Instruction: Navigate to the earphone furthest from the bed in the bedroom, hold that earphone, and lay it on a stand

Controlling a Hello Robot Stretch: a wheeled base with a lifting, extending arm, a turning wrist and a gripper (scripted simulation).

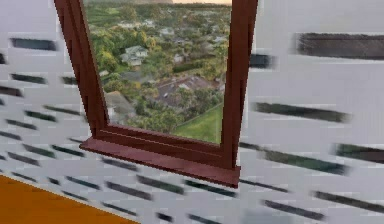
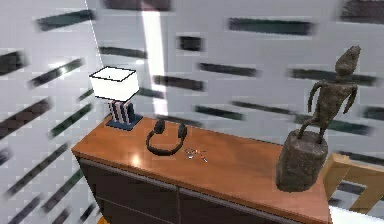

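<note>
counter: wood, against wall; lamp, statue
earphone: black loop, likely light and stiff; grab the band
claw: can't tell state

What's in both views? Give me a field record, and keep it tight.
forward view: red-framed window in a white wall, houses and trees outside
floor: orange floor at lower left
arm side view: wooden cabinet
cabinet, left: small lamp with white shade
cabinet, middle: black headphones lying flat, small pale item beside them
cabinet, right: dark figure statue on a stump-like base
</note>
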